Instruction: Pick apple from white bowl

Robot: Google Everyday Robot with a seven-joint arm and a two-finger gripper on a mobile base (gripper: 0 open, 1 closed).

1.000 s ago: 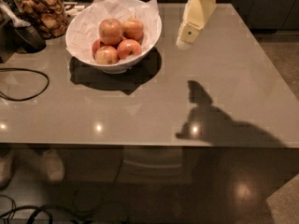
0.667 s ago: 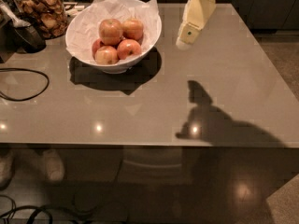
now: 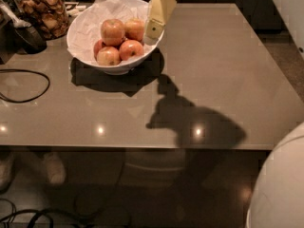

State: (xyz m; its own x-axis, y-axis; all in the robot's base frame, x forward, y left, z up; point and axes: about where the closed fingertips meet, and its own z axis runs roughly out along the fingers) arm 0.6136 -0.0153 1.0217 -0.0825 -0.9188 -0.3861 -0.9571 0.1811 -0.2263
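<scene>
Step in hand, by the look of it: closing in on the bowl (image 3: pixel 118 68) ahead of the grasp. Best done by coming down from above onto the apple (image 3: pixel 135 28) at the top right of the heap, the one nearest the end effector (image 3: pixel 153 30). Worth centring over that apple first, then lowering straight, so as not to nudge the other apples (image 3: pixel 112 31) or snag the crumpled paper (image 3: pixel 90 19) standing above the rim. Worth keeping off the bowl's right rim as well; probably light enough to slide on the glossy counter (image 3: pixel 218 61) if knocked. Round, smooth skin, so grip across the widest part, gently, then lift straight up.

Apple inside the bowl, toward the counter's far left, on top of the heap, touching neighbours to its left and below. End effector just to the right of it, pointing down and hanging across the bowl's right rim; apparently above the fruit rather than touching it, though height is hard to judge from this view. Open or closed: open. Further left, a jar (image 3: pixel 45 11) of brown snacks and a dark cable (image 3: pixel 28 91) on the counter, both well apart from the approach.
</scene>
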